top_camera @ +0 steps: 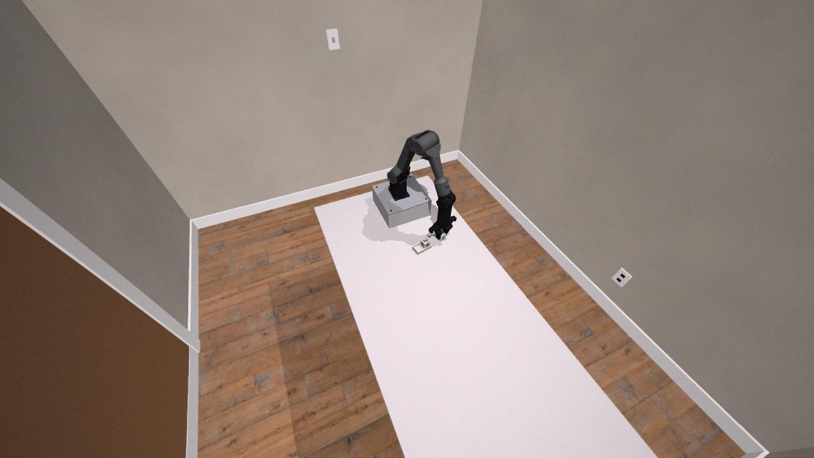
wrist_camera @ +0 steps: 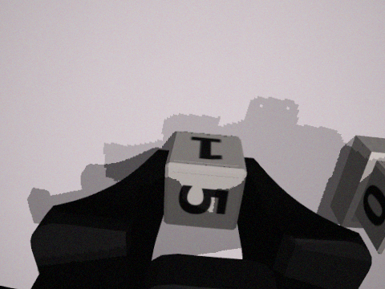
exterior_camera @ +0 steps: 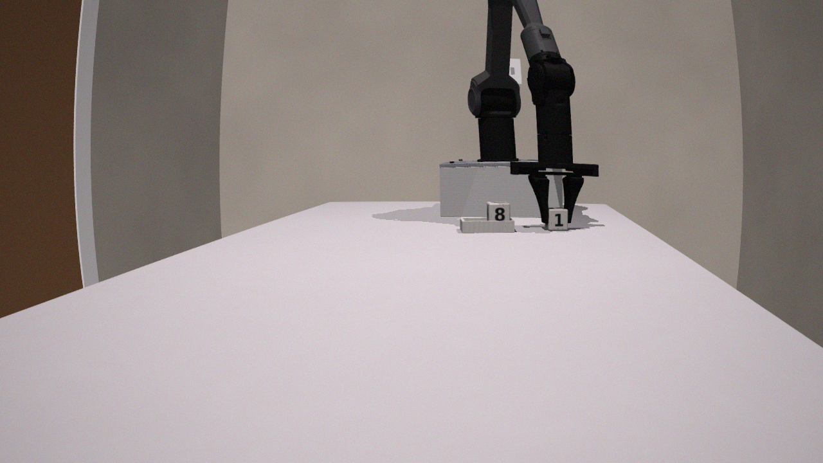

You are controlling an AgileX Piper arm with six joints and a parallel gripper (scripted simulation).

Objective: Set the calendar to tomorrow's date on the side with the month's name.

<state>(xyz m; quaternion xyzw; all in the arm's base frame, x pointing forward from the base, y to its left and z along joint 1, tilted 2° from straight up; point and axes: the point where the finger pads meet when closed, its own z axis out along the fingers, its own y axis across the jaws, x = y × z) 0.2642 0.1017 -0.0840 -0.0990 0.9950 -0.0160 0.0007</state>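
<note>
A long pale tabletop (exterior_camera: 345, 322) runs toward the far corner of a beige-walled room with plank flooring, and all the work sits at its far end, right of centre in the exterior view.

The end effector (exterior_camera: 556, 215) points straight down, its two dark fingers clamped on a digit cube (exterior_camera: 557, 219). This cube looks to rest on or just above the tabletop, outside the tray, with a 1 facing the exterior camera; in the wrist view a 5 shows on the near face and the 1 above it.

Just to the left in the exterior view is the low tray (exterior_camera: 487, 225), flat on the tabletop, with the other cube (exterior_camera: 498, 212) standing in its right half and showing an 8. The tray's left half looks vacant. The month's name is too small to read.

Judging from this, the step in hand is setting the held cube down on the tabletop beside the tray and letting go of it. To do it well, lower it straight down onto the tabletop without nudging the 8 cube or shifting the tray. Release only once the cube sits flat on the tabletop, then rise vertically so the fingers do not drag it.

Behind stands the grey pedestal (exterior_camera: 460, 195) carrying the arm (exterior_camera: 552, 115).
</note>
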